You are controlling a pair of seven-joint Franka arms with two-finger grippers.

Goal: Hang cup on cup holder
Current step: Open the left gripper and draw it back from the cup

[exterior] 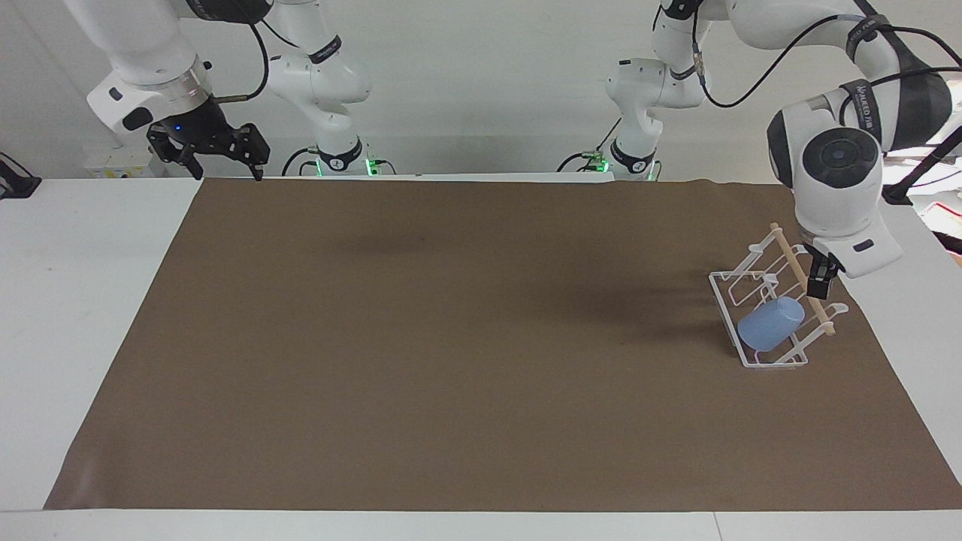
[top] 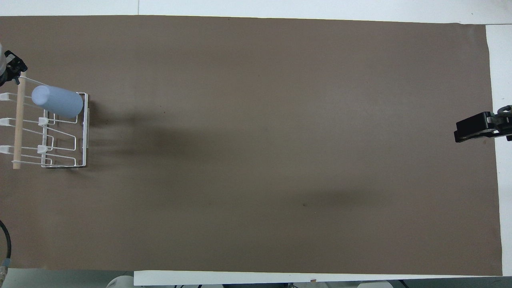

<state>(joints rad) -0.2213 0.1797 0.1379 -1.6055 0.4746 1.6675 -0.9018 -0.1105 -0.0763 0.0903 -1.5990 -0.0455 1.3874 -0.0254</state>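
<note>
The light blue cup (exterior: 769,324) hangs tilted, mouth down, on a prong of the white wire cup holder (exterior: 724,299) at the left arm's end of the table. In the overhead view the cup (top: 57,102) sits on the holder's (top: 84,132) farthest prong, just under the wooden dowel. My left gripper (exterior: 818,283) is raised clear of the cup, over the dowel's upper part; only its tip shows in the overhead view (top: 13,66). My right gripper (exterior: 211,149) waits open and empty above the right arm's end of the table, and it also shows in the overhead view (top: 479,129).
A brown mat (exterior: 451,338) covers most of the white table (exterior: 83,300). The cup holder stands near the mat's edge at the left arm's end.
</note>
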